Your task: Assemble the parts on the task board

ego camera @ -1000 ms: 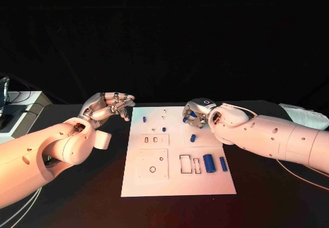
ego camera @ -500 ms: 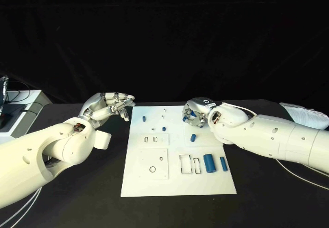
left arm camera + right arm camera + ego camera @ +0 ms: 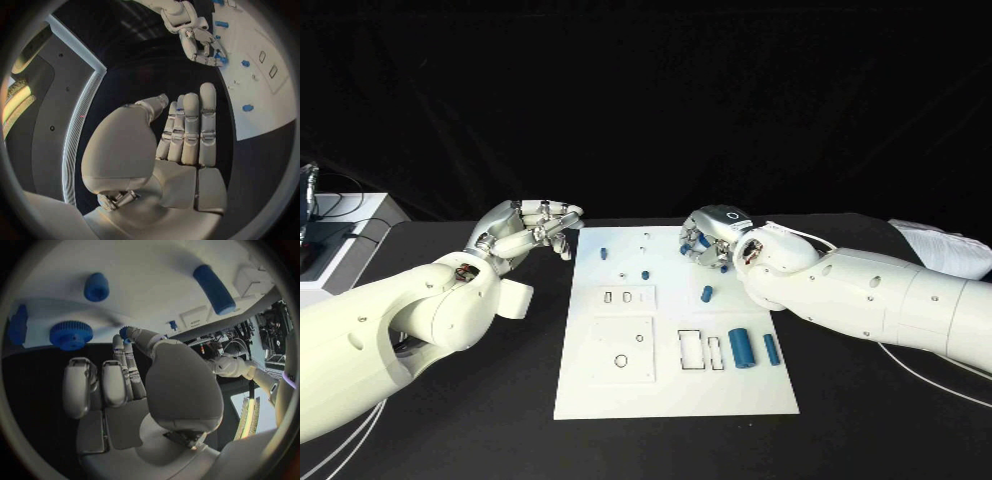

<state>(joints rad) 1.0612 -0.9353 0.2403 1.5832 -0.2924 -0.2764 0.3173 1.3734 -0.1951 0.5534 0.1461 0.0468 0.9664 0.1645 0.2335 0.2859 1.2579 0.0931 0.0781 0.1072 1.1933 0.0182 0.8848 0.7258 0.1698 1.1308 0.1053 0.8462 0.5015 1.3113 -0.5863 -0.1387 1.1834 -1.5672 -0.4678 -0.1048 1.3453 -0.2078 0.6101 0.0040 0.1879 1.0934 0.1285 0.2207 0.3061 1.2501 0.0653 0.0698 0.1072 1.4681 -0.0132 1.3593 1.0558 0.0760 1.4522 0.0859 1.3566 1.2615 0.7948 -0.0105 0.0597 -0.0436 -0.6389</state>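
My right hand has just closed on a small blue part over the task board's far edge. Left hand, curled and empty, stays beside the board. Insertion pending.

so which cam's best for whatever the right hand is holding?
Right wrist view. The small blue part sits pinched at the right hand's fingertips, close up against the task board. Head view gives just a blue speck among the fingers; left wrist view shows that hand from afar, with blue at its fingertips.
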